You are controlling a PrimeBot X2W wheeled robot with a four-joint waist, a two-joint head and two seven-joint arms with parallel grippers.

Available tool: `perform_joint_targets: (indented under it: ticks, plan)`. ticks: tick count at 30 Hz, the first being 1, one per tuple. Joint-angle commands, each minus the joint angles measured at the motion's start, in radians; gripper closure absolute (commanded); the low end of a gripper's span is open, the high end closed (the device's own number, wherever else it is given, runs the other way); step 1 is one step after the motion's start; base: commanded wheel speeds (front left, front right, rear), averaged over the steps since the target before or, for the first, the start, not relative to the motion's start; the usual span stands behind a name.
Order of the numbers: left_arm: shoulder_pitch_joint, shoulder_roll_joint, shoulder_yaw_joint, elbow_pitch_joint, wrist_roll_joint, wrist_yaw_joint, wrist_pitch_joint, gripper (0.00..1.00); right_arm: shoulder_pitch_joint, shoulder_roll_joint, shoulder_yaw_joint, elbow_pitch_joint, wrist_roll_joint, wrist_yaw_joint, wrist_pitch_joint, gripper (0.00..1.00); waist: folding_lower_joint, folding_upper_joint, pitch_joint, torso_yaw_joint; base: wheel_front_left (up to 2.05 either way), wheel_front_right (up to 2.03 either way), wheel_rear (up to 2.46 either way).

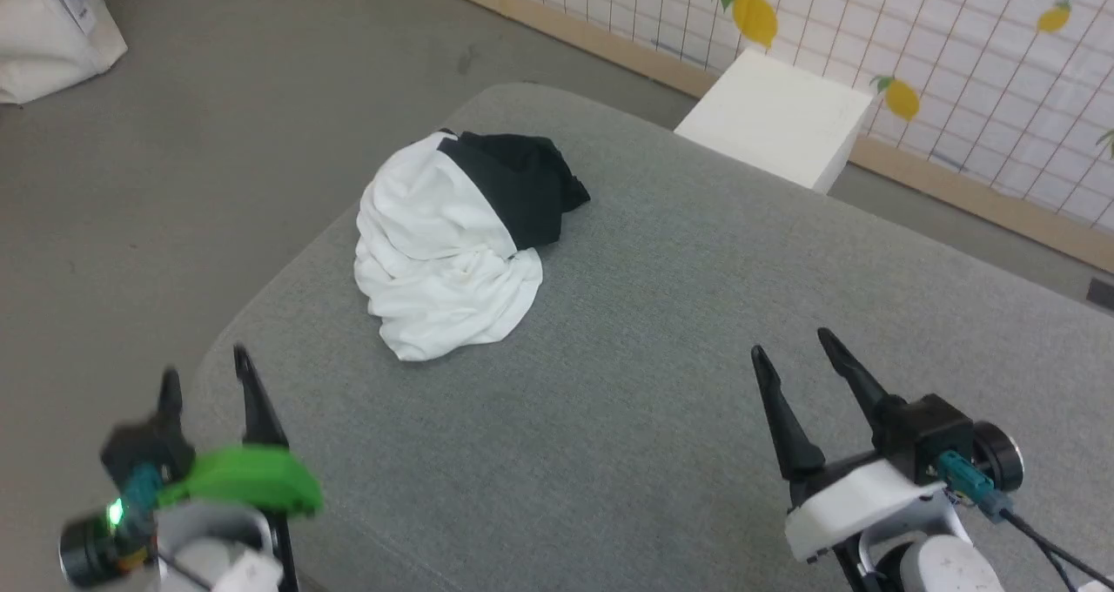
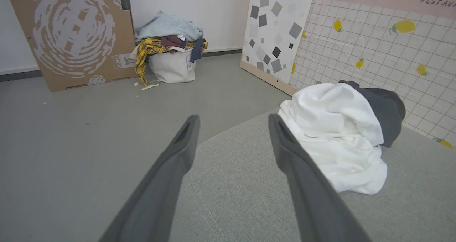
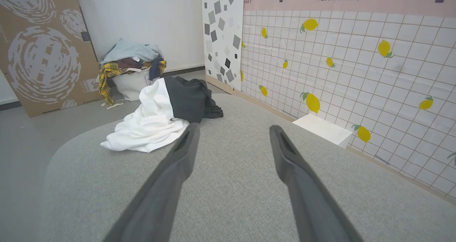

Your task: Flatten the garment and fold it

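Grey padded tabletop (image 1: 661, 331) with rounded corners, bearing the garment (image 1: 452, 244) as a crumpled heap toward its far left corner. The white body was bunched in folds with black cloth piled on the far side, and no sleeve, hem or collar lay plainly spread.

Left end effector (image 1: 204, 364) hung at the near left corner, fingers apart and empty. In its wrist view the white cloth lay just beyond the fingers, to the right.

Right end effector (image 1: 788, 341) hung over bare tabletop at the near right, fingers likewise apart and empty, well apart from the garment.

Step in hand, as judged: the very start of flattening, with nothing yet gripped or spread. The next move probably called for both arms to reach the heap, pinch two separate edges and draw them apart. Finding true edges among the folds looked the hard part.
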Motion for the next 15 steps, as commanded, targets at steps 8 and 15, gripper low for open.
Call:
perform_joint_targets:
  ticks: [8,15]
  plan:
    - [-0.355,0.059,0.014,0.103,-0.078,-0.073,0.116,0.0,-0.092,0.0,0.009,-0.065,-0.079,-0.002,0.045,0.0,0.0,0.0,0.239,-0.145,0.0,0.0,0.0]
    - [-0.613,0.113,0.062,0.247,-0.183,-0.128,0.248,0.0,-0.18,-0.023,0.031,-0.117,-0.116,-0.002,0.072,0.0,0.0,0.0,0.446,-0.27,0.0,0.0,0.0]
